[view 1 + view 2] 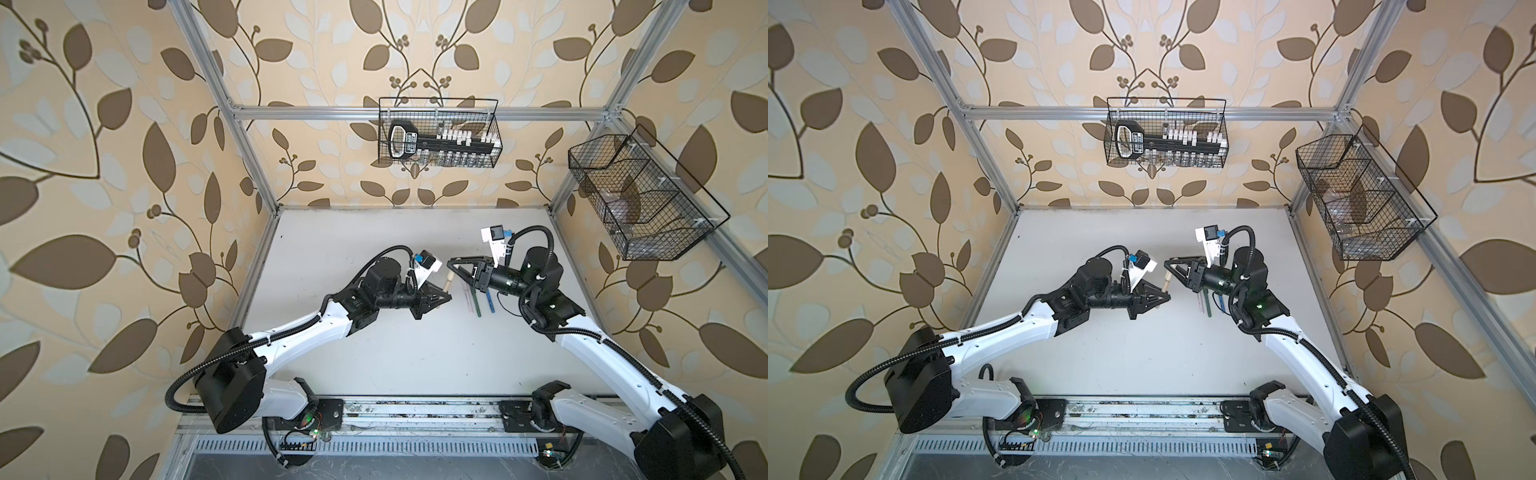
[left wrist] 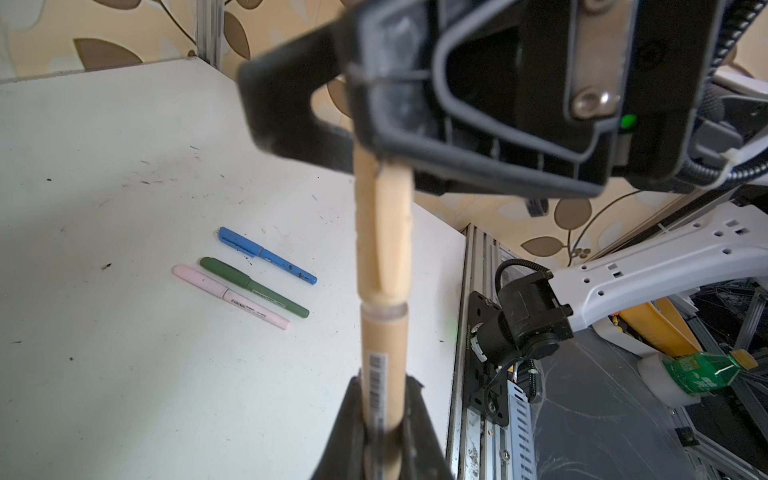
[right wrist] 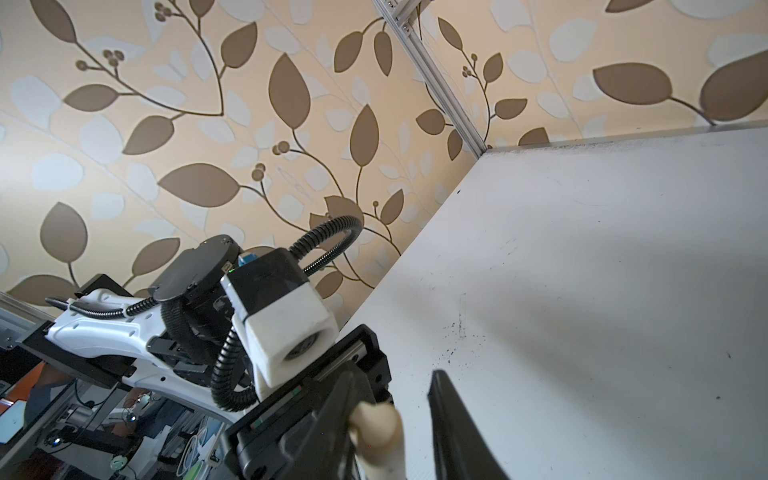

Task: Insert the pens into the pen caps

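Observation:
My left gripper (image 1: 446, 296) (image 2: 384, 386) is shut on the lower body of the tan pen (image 2: 382, 345), holding it raised over the table. The tan pen cap (image 2: 386, 232) (image 3: 378, 432) sits on the pen's far end, with a thin clear ring showing at the joint. My right gripper (image 1: 451, 264) (image 3: 395, 378) straddles the cap. One finger touches it and the other stands off with a gap, so the jaws are open. The blue (image 2: 266, 255), green (image 2: 253, 286) and pink (image 2: 230, 297) pens lie capped, side by side on the white table (image 1: 374, 332).
A wire basket (image 1: 440, 133) with a black tool hangs on the back wall. Another wire basket (image 1: 636, 199) hangs on the right wall. Aluminium posts frame the table. Both arm bases sit on the front rail (image 1: 415, 409). A green bottle (image 2: 702, 370) lies beyond the table.

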You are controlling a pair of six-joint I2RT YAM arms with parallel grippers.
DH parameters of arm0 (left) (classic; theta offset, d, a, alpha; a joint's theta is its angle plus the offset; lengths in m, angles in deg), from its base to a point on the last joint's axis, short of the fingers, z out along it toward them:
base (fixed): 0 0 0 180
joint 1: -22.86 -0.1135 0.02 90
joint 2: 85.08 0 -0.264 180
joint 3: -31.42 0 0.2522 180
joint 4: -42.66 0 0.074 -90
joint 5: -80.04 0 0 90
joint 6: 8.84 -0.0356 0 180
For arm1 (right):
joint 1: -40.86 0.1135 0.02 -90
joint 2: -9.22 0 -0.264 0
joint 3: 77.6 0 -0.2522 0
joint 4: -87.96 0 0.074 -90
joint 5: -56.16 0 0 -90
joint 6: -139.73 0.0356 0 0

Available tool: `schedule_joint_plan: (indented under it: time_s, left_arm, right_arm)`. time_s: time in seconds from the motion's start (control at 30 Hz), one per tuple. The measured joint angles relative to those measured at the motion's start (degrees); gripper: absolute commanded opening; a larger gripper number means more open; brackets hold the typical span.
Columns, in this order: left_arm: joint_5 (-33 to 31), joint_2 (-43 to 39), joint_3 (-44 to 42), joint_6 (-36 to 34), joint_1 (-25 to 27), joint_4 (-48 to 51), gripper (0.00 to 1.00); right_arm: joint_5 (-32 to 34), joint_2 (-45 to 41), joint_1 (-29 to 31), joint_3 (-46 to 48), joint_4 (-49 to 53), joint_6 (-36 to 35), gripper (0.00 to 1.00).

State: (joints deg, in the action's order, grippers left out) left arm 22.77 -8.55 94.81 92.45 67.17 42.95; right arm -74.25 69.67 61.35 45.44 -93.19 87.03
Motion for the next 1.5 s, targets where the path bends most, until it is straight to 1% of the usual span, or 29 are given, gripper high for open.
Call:
schedule_joint_plan:
  time_s: [0.03, 0.2, 0.3, 0.33, 0.57, 0.67, 0.77, 0.9, 1.13, 1.3, 1.5]
  left_arm:
    - [-0.20, 0.00, 0.00, 0.00, 0.00, 0.07, 0.00]
    - [-1.27, -0.07, 0.00, 0.00, 0.00, 0.04, 0.00]
    - [-2.80, -0.28, 0.00, -0.26, 0.37, 0.00, 0.00]
    - [-3.26, -0.42, 0.00, -0.50, 0.39, -0.02, 0.00]
    - [-7.37, -0.74, 0.00, -3.54, 0.70, -0.87, 0.00]
    - [-7.74, -0.74, 0.00, -4.17, 0.17, -1.18, 0.00]
    - [-6.21, -0.74, 0.00, -4.50, -1.44, -1.42, 0.00]
    - [-1.36, -0.28, 0.00, -3.67, -4.42, -3.69, 0.00]
    - [2.64, 0.17, 0.02, -3.37, -6.23, -4.33, 0.00]
    - [5.99, 2.93, 0.02, 0.17, -7.93, -7.82, 0.00]
    - [8.02, 4.22, 0.02, 2.38, -8.90, -8.94, 0.00]
  right_arm:
    - [-0.13, 0.02, 0.02, -0.04, 0.15, -0.04, 0.18]
    - [-0.24, 0.02, -0.04, -0.20, 0.85, -1.25, 0.07]
    - [-0.15, 0.02, -0.02, -0.20, 0.70, -1.38, 0.04]
    - [-0.07, 0.02, 0.02, -0.20, 0.59, -1.49, 0.01]
    - [1.49, 0.39, 0.59, -0.24, -0.85, -2.62, 0.00]
    - [2.97, 0.96, 1.53, -0.24, -2.01, -3.32, 0.00]
    - [4.81, 2.03, 2.78, -0.24, -4.22, -3.96, 0.00]
    - [6.93, 3.43, 3.96, 0.48, -9.18, -3.65, 0.00]
    - [8.55, 4.55, 5.29, 2.78, -15.30, -3.26, 0.00]
    - [10.38, 7.41, 5.99, 3.37, -19.26, -3.26, 0.00]
    - [10.82, 8.94, 5.99, 3.32, -20.09, -3.63, 0.00]
